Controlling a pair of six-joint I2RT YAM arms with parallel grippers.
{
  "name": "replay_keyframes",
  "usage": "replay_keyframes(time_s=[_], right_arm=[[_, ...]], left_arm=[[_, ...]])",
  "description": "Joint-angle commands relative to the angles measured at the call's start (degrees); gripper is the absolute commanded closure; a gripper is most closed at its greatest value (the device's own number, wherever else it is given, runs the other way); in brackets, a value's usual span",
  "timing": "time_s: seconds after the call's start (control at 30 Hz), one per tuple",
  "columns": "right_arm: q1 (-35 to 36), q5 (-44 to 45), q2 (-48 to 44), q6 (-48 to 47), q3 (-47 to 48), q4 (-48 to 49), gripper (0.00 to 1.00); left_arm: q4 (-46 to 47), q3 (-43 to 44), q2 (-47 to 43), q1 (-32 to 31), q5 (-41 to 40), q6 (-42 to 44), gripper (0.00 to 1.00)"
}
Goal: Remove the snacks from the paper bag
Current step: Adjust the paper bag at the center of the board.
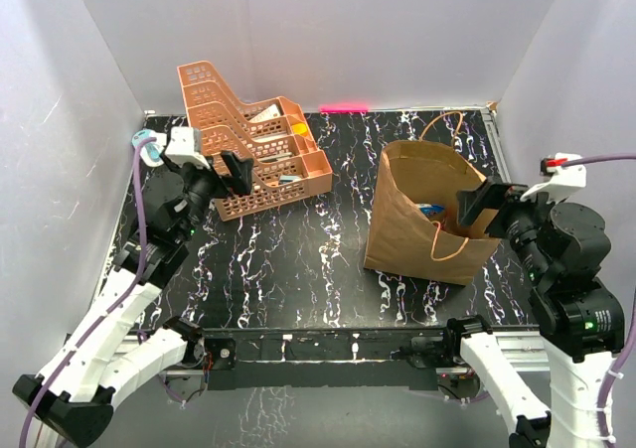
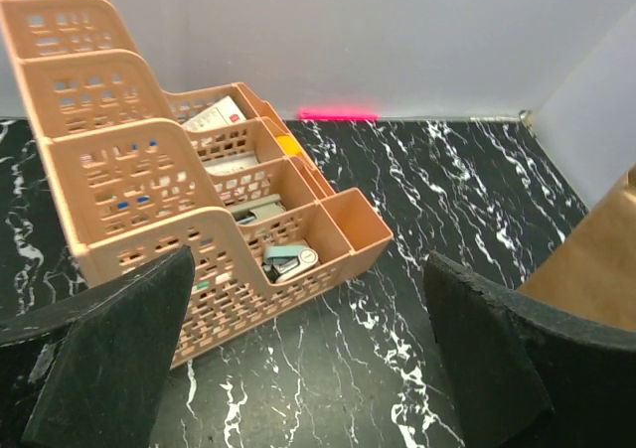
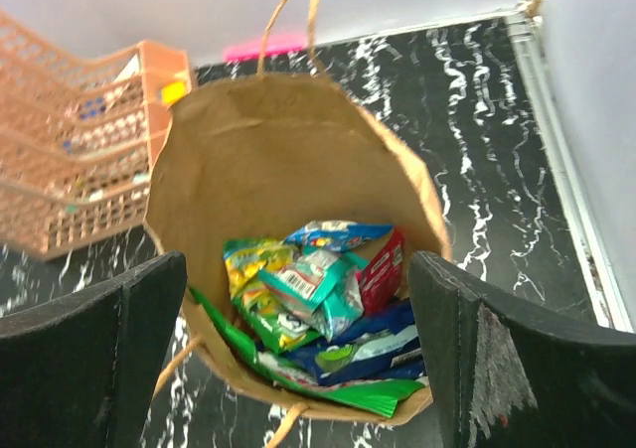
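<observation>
Table [image 1: 298, 269]: black marbled; walled in grey
Bag [image 1: 402, 224]: stood upright at right; mouth open
Snacks [image 3: 318, 299]: heaped inside bag, at its bottom
Left gripper [image 2: 300, 354]: spread wide, nothing held; raised near rack [image 1: 248, 150]
Right gripper [image 3: 298, 354]: spread wide, nothing held; poised over bag mouth

You can read no text, brand or number anywhere. Printing on the snacks [image 3: 318, 299], lower centre, is too blurred.
</observation>
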Motion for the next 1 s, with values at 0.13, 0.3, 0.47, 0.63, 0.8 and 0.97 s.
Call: replay_keyframes(time_s=[0.13, 0.3, 0.47, 0.63, 0.8, 0.97], right_arm=[[5.33, -15.42, -2.21, -15.01, -1.68, -2.07, 0.02], [13.64, -12.94, -3.34, -26.43, -6.00, -3.10, 0.02], [17.21, -12.88, -5.44, -39.98, -9.42, -0.94, 0.02], [18.27, -14.87, -5.62, -49.93, -10.73, -0.04, 0.02], [18.42, -15.79, -7.47, -50.87, -8.55, 3.07, 0.00], [18.46, -21.00, -9.40, -60.48, -10.11, -9.76, 0.05]], left_arm=[[13.29, -7.20, -1.07, -1.91, 5.04, 4.27, 0.02], [16.84, -10.11, -1.67, -3.14, 3.96, 4.84, 0.02], [18.72, -11.25, -1.70, -4.33, 4.47, 5.22, 0.02], [19.73, -11.71, -1.89, -4.64, 4.40, 4.81, 0.02], [20.03, -11.97, -2.11, -5.24, 2.60, 5.02, 0.02], [20.12, -11.91, -2.33, -5.64, 2.80, 4.92, 0.02]])
